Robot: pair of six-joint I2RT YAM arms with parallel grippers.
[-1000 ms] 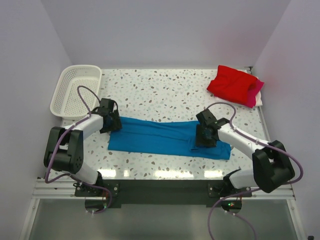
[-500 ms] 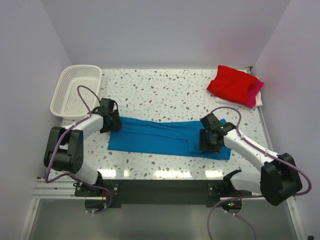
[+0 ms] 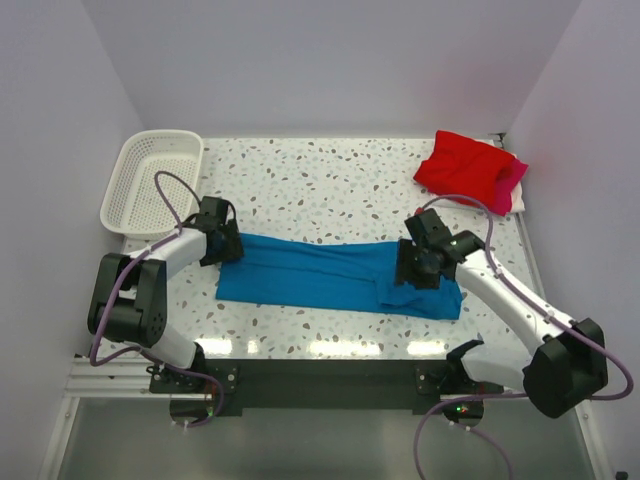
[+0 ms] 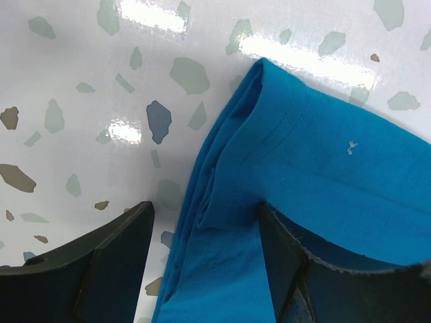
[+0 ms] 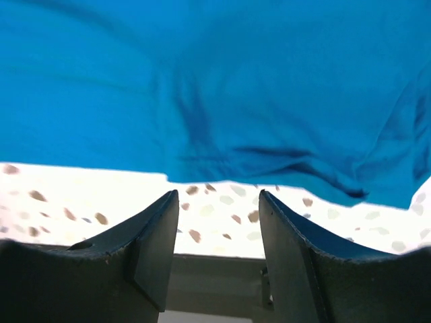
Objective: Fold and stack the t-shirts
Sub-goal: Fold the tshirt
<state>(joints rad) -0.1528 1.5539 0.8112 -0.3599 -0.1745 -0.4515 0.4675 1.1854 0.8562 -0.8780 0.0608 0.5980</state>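
R. arm changed vs. the earlier frame: its elbow went out toward the right edge of the tabletop [image 3: 330,180]. The right gripper [image 3: 418,268] is now a little farther back, over the right end of the blue t-shirt [image 3: 310,272], with jaws half apart and nothing between them. The left gripper [image 3: 226,247] did not move. Its jaws are wide and stand astride the shirt's left end. The shirt lies as before, a long strip near the front edge. The red t-shirt [image 3: 465,165] sits on the pink t-shirt [image 3: 511,188] at the far right corner, unchanged.

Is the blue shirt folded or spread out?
Partly folded: the blue shirt lies as a long narrow strip, layers doubled at one end.
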